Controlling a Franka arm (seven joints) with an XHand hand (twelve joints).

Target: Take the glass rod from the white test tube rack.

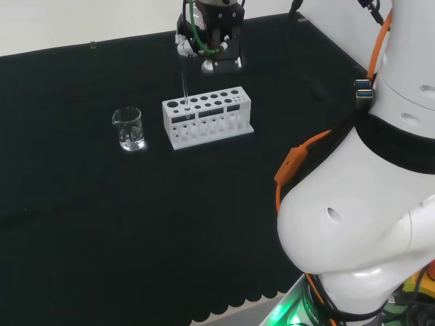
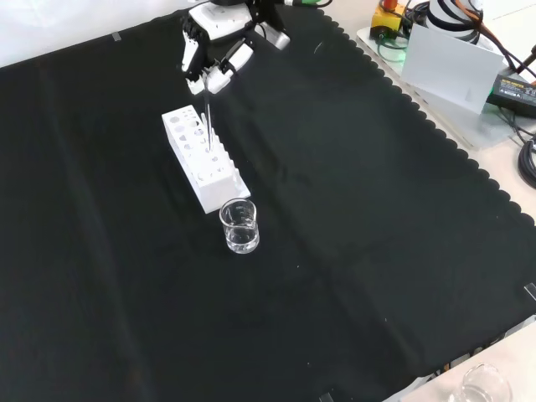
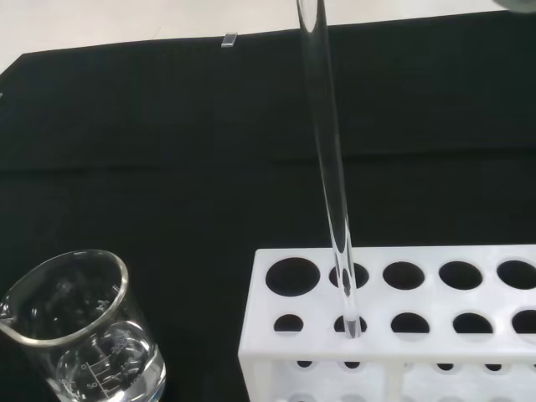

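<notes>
Hand (image 2: 211, 60) above the far end of the white test tube rack (image 2: 201, 163) in the front view, fingers curled and pinching the top of the glass rod (image 3: 328, 176). Rod near upright — lower end in a hole of the rack's second column. Glass beaker (image 1: 128, 129) just beside the rack on the black cloth (image 1: 102, 224).

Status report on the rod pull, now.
Hand shut on glass rod at its top end. Rod's lower end still in a hole of the white rack. Beaker stands apart, nothing blocking.
</notes>
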